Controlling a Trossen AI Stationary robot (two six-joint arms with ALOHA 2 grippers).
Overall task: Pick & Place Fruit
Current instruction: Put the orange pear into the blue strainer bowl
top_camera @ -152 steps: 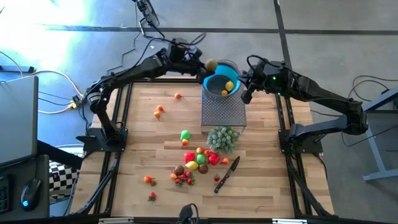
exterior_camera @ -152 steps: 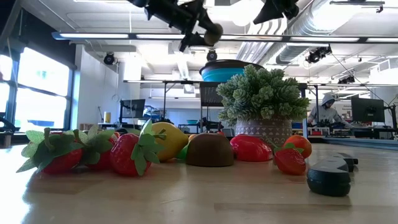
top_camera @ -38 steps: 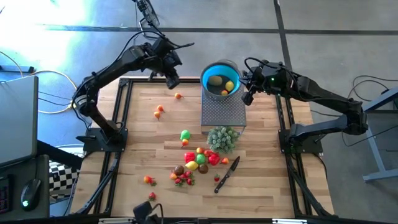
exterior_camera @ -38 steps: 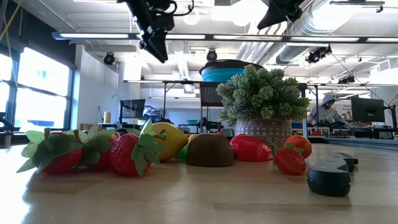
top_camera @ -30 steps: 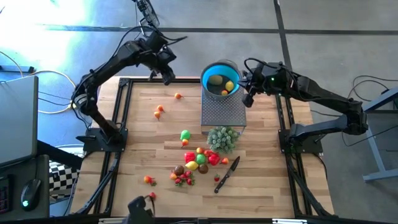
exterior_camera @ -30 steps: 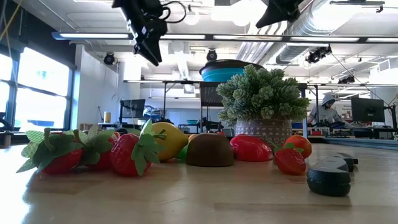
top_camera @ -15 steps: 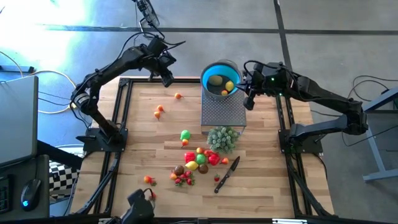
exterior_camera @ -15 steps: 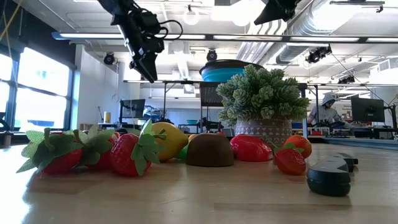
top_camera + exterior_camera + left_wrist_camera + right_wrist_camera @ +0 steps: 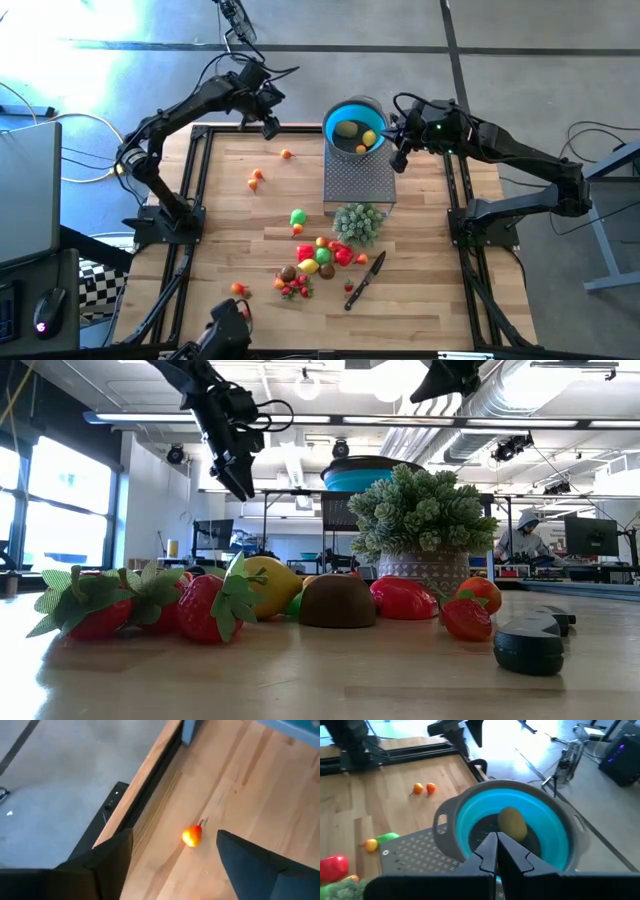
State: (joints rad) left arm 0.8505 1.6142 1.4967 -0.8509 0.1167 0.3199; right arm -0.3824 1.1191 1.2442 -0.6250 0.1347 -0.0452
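Note:
My left gripper (image 9: 270,127) hangs open over the table's far left part, above and just beyond a small orange fruit (image 9: 286,154). In the left wrist view that fruit (image 9: 191,836) lies on the wood between and beyond the open fingers of this gripper (image 9: 174,834). The blue bowl (image 9: 338,112) stands on a perforated metal stand (image 9: 360,182) and holds a brown-green fruit (image 9: 512,822), a yellow one and an orange one. My right gripper (image 9: 496,845) is shut and hovers at the bowl's right rim (image 9: 397,160). Several more fruits lie heaped near the table's middle (image 9: 320,255).
A pale green bushy plant (image 9: 357,222) stands before the stand, and a black-handled knife (image 9: 365,280) lies near the heap. Two orange fruits (image 9: 254,178), a green one (image 9: 298,217) and strawberries (image 9: 295,288) are scattered left. A dark object (image 9: 228,335) shows at the near edge.
My left gripper has come down toward the table near the far left edge, over the small orange fruit, and has tipped more steeply downward. The dark object at the near edge has shifted a little. My right arm has kept still.

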